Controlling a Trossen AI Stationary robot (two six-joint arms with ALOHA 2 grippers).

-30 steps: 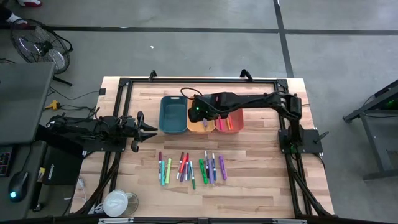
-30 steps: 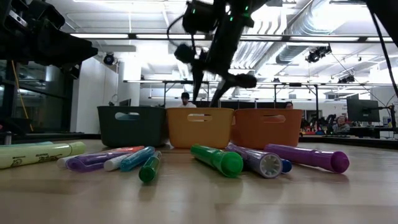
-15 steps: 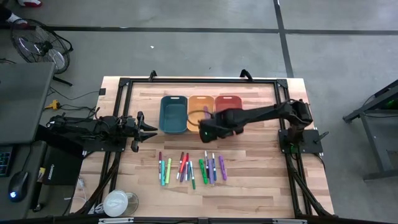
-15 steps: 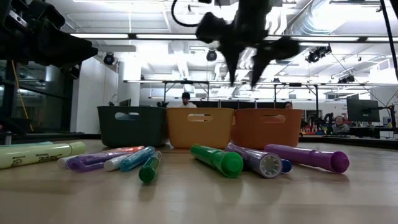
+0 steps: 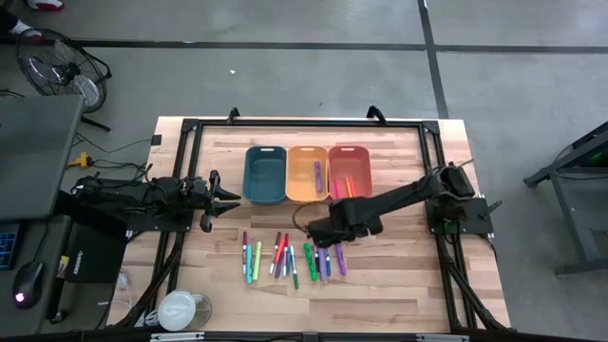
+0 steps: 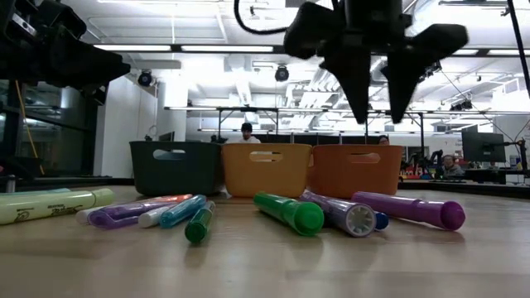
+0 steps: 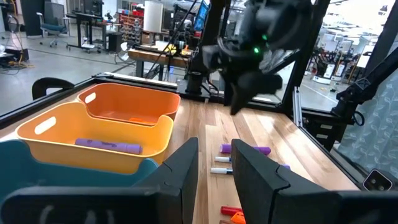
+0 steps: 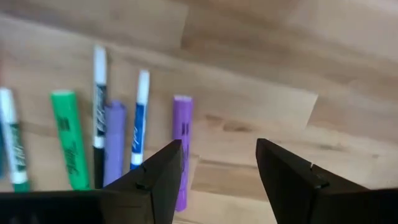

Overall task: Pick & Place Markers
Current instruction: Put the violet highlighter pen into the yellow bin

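- Right claw hangs above the markers lying in a row on the tabletop, fingers spread, grasping nothing.
- Left claw waits beside the teal bin; fingers slightly apart, nothing between them.
- One purple marker lies inside the yellow-orange bin.

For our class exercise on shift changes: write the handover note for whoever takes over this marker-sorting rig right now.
Right gripper: open, empty, above the markers on the table, near the purple marker.
Left gripper: parked at the table's left side, holding nothing.
Done: one purple marker lies in the yellow-orange bin; a few markers lie in the orange bin. Teal bin looks empty.
Left: about a dozen markers in a row on the table, to be picked and binned.
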